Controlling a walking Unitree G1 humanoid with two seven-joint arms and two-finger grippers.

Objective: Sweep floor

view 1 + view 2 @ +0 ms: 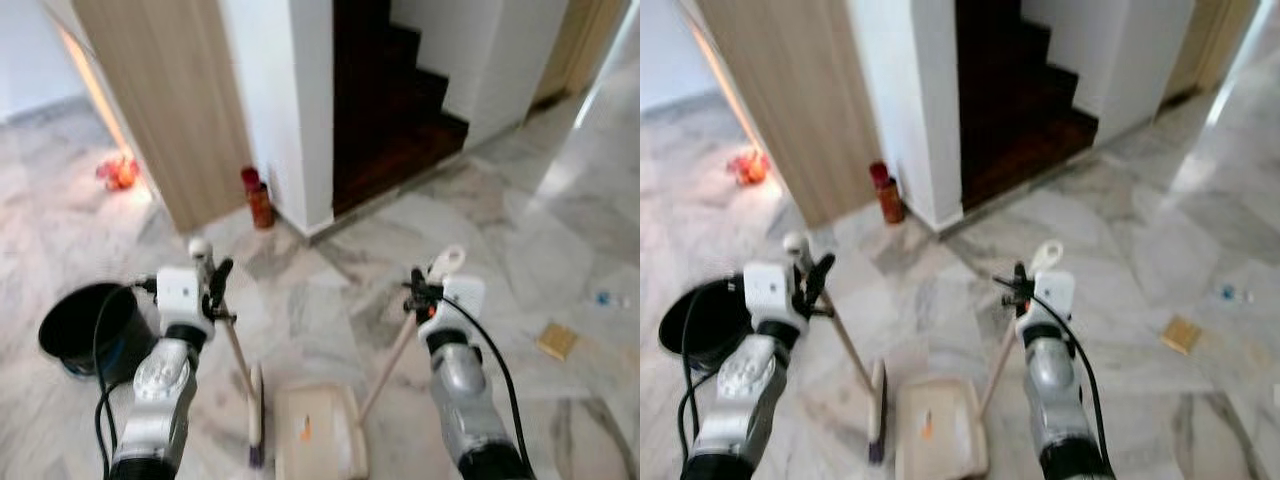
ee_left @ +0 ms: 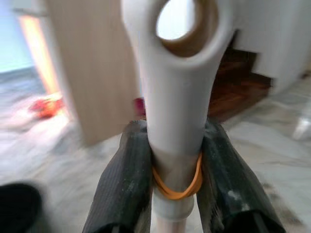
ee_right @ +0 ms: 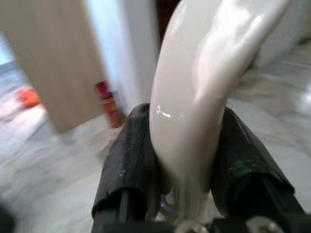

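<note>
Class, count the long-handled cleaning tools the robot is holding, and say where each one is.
2. The broom is clamped in the left gripper, its head on the floor beside the dustpan. The dustpan's handle is clamped in the right gripper.

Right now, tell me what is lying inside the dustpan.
A small orange scrap lies on the dustpan tray. The tray's near end is cut off by the picture's edge.

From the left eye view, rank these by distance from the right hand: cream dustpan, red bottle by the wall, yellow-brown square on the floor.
1. Cream plastic dustpan: just below, toward the robot's left of the right hand.
2. Yellow-brown flat square: on the floor, out to the right.
3. Red bottle: ahead-left, at the white wall corner.
</note>
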